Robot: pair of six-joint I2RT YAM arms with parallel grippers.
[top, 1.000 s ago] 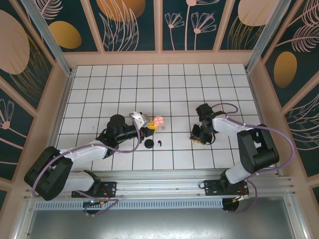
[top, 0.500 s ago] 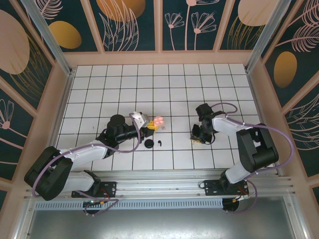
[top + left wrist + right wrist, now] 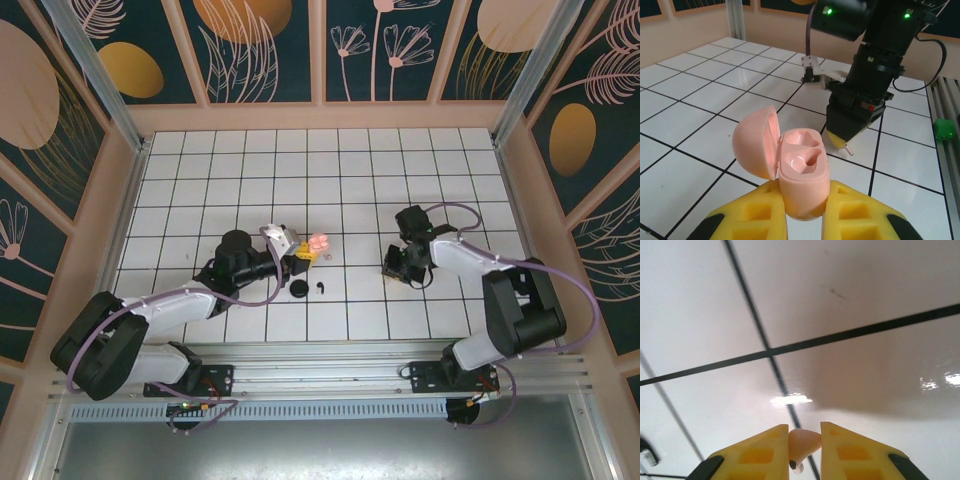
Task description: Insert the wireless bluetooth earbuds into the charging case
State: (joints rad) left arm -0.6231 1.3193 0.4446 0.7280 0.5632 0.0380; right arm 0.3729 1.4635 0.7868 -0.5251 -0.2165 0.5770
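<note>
Left end effector: My left end effector (image 3: 804, 202) was clenched on the lower half of the pink charging case (image 3: 801, 172), one yellow finger on each side, holding it upright above the worktop (image 3: 340, 180).
Case: The lid (image 3: 757, 145) stood hinged open to the left. Both moulded wells faced up and looked empty.
Right end effector: My right end effector (image 3: 804, 440) was pinched on a pink earbud (image 3: 803, 442), close over the worktop and well apart from the case.
Earbud in the grip: Its rounded body sat between my fingers and a pale tip poked out below them.
Other pieces: A black disc (image 3: 298, 290) and a tiny curved black earbud (image 3: 321, 288) lay on the worktop just beside my left end effector.
Handling, earbud: I judged it very light, hard and glossy, so it could easily twist or squirt out of a pinch. A hold across the bulb with the stem left free seemed best for seating.
Handling, case: It looked like a smooth, rigid shell on a thin hinge. Gripping the base, never the lid, seemed safest.
Risk: A tilted earbud could catch on a well's rim.
</note>
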